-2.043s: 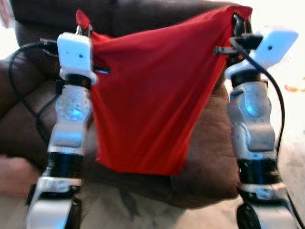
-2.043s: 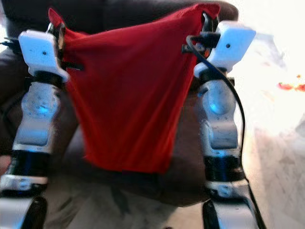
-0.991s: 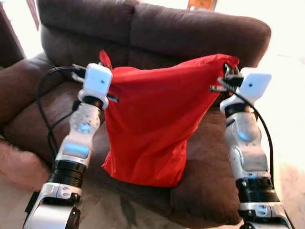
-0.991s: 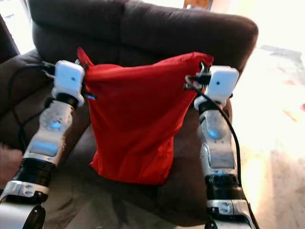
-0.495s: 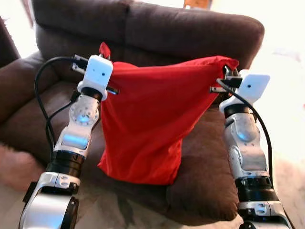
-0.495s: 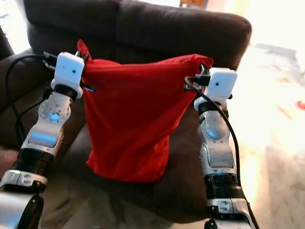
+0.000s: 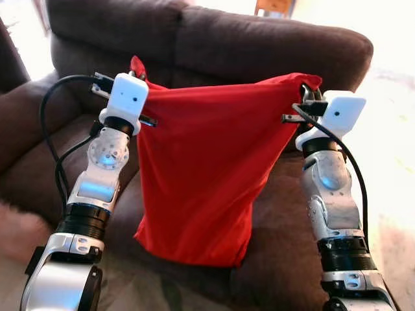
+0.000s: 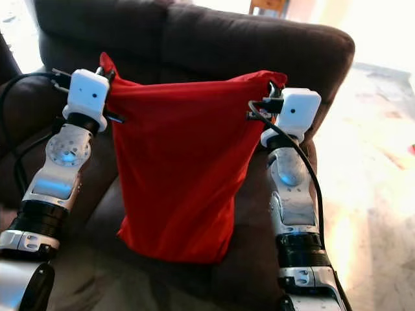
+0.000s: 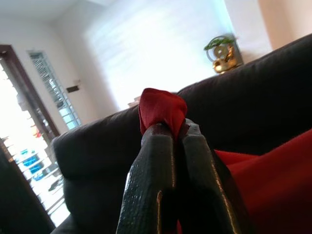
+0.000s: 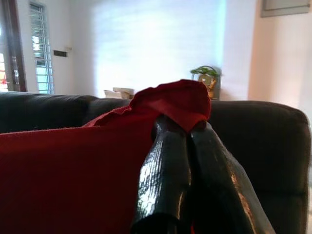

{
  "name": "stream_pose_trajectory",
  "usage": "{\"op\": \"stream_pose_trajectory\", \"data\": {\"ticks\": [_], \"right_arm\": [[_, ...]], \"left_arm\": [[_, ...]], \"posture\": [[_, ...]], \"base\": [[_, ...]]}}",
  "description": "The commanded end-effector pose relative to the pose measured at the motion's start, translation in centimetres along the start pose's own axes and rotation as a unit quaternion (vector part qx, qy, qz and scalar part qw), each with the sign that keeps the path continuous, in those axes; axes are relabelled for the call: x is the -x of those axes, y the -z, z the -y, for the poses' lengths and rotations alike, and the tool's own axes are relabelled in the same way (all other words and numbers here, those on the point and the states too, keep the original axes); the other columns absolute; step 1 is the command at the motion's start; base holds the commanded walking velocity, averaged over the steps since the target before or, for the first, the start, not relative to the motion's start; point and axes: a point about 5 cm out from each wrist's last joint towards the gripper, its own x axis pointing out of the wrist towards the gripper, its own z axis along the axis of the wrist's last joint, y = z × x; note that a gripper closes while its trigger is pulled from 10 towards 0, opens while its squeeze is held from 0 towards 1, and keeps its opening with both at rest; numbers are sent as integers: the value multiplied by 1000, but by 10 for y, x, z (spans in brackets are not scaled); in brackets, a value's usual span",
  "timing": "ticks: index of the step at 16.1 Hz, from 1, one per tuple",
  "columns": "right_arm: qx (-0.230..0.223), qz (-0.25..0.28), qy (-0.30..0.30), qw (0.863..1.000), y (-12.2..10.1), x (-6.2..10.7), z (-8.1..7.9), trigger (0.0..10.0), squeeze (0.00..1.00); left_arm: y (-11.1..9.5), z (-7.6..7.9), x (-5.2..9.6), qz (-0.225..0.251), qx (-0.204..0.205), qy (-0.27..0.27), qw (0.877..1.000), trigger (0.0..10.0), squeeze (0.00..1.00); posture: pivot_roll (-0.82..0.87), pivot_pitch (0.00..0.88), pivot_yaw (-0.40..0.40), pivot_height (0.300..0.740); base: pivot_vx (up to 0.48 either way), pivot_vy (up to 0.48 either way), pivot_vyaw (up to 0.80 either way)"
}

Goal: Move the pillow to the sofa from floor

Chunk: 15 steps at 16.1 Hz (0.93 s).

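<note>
— What have I got in the grippers?

— My left gripper [image 9: 176,134] has its fingers pressed together on one top corner of the red pillow [image 7: 201,168]; my right gripper [image 10: 187,129] pinches the other corner the same way. In the head views the fingertips are hidden behind the white wrist housings and the cloth.

— Where's the pillow?

— It hangs in mid-frame between my two arms, sagging limp, in front of the brown sofa [image 7: 259,45]. I cannot tell whether its lower edge touches the seat. The wrist views add a bright wall, a window and a small ornament [image 9: 222,48] behind the sofa back.
</note>
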Motion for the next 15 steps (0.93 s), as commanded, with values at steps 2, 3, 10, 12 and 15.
{"op": "stream_pose_trajectory", "data": {"ticks": [2, 3, 10, 12, 15], "right_arm": [[0, 20, 22, 1000, -7, 0, 11, 10000, 0], [0, 19, 21, 1000, -6, 0, 10, 10000, 0], [-2, 10, 27, 1000, -1, 0, 10, 10000, 0], [1, 5, 28, 1000, 1, 1, 11, 10000, 0], [-1, -21, 36, 999, 12, 4, 13, 10000, 1000]], "left_arm": [[-10, -7, -6, 24, -1, -11, 1000, 10000, 0], [-12, -6, -7, 25, 0, -9, 1000, 10000, 0], [8, 5, -6, -27, 83, 33, 996, 10000, 0], [22, 9, -4, -74, 100, 42, 991, 10000, 0], [41, 14, 8, -124, 107, 53, 985, 10000, 1000]], "posture": [[59, 21, -71, 740], [60, 21, -71, 740], [62, 23, -67, 740], [60, 23, -66, 740], [62, 30, -70, 740]], "base": [[298, 0, -222], [319, 0, 0], [176, 0, 0], [0, 0, 0], [0, 0, 0]]}}
